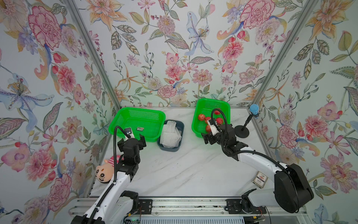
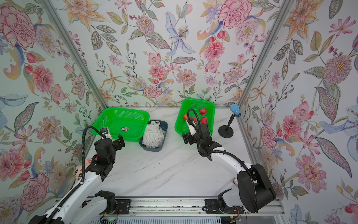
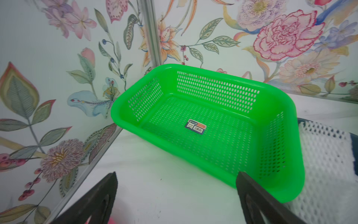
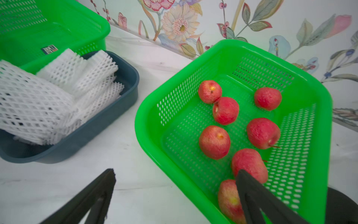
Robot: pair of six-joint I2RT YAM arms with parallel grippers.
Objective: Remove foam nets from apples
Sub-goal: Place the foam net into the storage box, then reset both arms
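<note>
Apples are recorded as red, mottled with pale yellow patches. Foam nets are noted as white, in an open diamond mesh. Baskets are bright green and perforated in rows. The bin is dark blue-grey. The desk is finished in white marble with grey veining. Wallpaper is printed with pink, orange and blue florals.

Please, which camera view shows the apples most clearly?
The right wrist view: all seven apples lie bare in the green basket. In both top views the right arm hides some apples. The left wrist view shows none.
</note>
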